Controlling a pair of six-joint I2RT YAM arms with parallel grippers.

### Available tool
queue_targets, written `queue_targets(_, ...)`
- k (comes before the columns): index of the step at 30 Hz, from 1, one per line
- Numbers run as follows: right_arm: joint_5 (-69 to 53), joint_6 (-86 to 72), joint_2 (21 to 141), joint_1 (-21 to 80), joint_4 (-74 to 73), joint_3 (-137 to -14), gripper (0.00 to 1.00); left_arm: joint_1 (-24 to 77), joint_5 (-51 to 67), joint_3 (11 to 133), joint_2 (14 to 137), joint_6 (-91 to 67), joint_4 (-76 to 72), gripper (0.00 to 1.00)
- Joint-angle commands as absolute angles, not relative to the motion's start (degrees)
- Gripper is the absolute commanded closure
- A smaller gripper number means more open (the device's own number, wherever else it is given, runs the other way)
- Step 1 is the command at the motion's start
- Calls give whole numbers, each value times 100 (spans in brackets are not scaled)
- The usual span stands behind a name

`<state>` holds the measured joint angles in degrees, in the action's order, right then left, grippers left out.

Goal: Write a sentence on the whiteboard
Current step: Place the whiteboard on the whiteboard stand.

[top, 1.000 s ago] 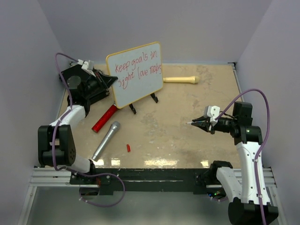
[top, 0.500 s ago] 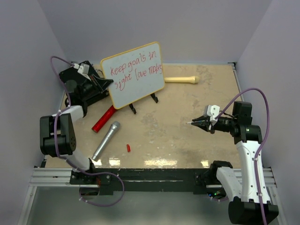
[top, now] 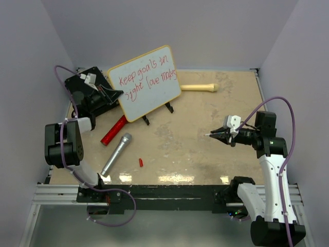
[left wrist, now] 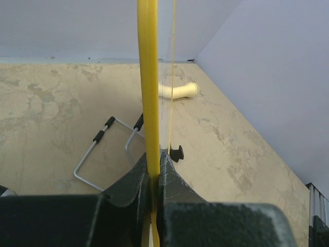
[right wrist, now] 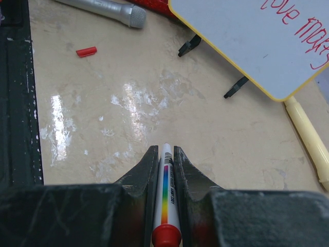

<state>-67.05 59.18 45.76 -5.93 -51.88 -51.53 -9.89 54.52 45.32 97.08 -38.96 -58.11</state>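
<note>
**While the Left Pincer Is Clamping the Board's Edge, the Marker Is Waiting at Right**

As the left pincer (left wrist: 152, 172) is squeezing shut on the thin yellow frame of the whiteboard (top: 149, 100), it is gripping the board by its left edge, in the upper left of the overhead view. Taking it edge-on is probably giving the arm a firm handle for steadying or turning the board without smearing the ink. The board is leaning on a wire stand (left wrist: 103, 152) with black-tipped feet. Whether those feet are all touching the table (top: 195, 159) I cannot tell.

The right pincer (right wrist: 164, 154) is clamping a marker (right wrist: 165, 190), holding it lengthwise between the fingers with its far end poking out past the fingertips. It is hovering at centre right of the overhead view, well apart from the board, so no stroke is being drawn. I judge it is being parked clear while the board is handled.

The sentence (top: 146, 78) is showing in red handwriting across the glossy white face, in two slanting lines. "Keep goals in" is sitting above, and a line beginning "sight" is running below it up to the right edge, its last word looking cramped and hard to read. The writing is looking close to finished.

A small red cap (top: 141, 162) is lying loose at lower centre, near a grey microphone (top: 117, 153).
</note>
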Motion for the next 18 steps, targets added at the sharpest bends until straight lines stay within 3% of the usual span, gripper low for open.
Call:
queue_targets(1, -6768, 5862, 4588, -554, -5089, -5221, 100, -958, 5915, 4377, 9589, -3692, -6090, 100)
queue_targets(10, -6759, 5871, 4579, -527, -5080, -5221, 100, -897, 5994, 3684, 9124, -3402, -7451, 100)
queue_targets(15, -6750, 5862, 4588, -501, -5080, -5229, 100, -712, 5924, 3533, 8816, -2515, -6918, 100)
queue_targets(18, -6750, 5862, 4579, -501, -5080, -5221, 100, -659, 6169, 3446, 8868, -2819, -7302, 100)
